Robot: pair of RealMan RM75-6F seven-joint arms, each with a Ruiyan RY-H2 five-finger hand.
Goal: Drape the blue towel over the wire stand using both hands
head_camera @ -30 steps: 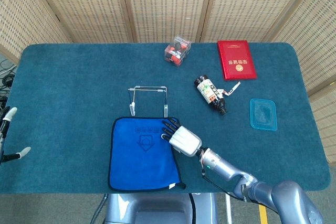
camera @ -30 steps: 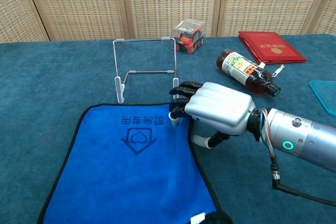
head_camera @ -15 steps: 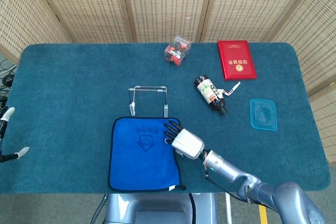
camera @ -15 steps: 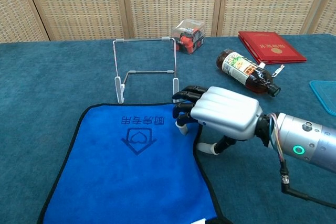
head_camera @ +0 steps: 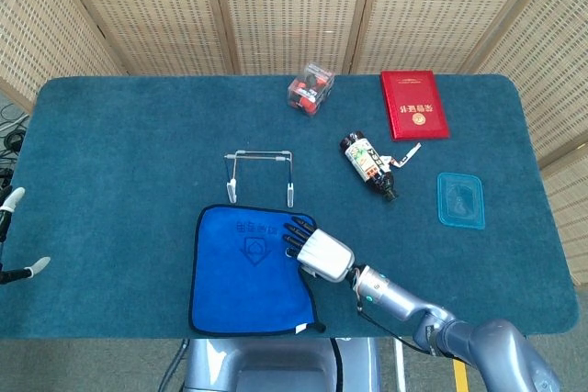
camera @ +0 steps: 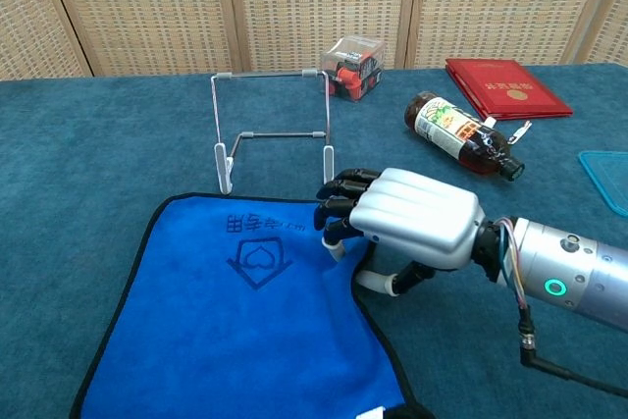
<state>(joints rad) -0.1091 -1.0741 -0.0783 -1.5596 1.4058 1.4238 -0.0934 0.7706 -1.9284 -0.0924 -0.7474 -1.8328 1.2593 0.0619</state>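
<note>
The blue towel (head_camera: 243,268) (camera: 235,321) lies flat near the table's front edge. Just behind it stands the wire stand (head_camera: 260,153) (camera: 270,74), upright and bare. My right hand (head_camera: 317,252) (camera: 412,218) sits on the towel's far right corner, its dark fingers curled down onto the cloth and its thumb tucked against the right hem. The cloth puckers under the fingers, and the corner itself is hidden. At the far left edge of the head view only two pale fingertips (head_camera: 11,201) of my left hand show, spread apart, off the table and holding nothing.
A brown bottle (head_camera: 369,164) (camera: 461,134) lies on its side right of the stand. Behind it are a red booklet (head_camera: 414,104) (camera: 507,87) and a clear box with red contents (head_camera: 310,89) (camera: 353,54). A teal lid (head_camera: 460,199) lies at the right.
My right hand has drawn back slightly towards me along the towel's right side, and its fingers have curled in. The towel's far edge now wrinkles by the printed characters. The left hand stays put.
</note>
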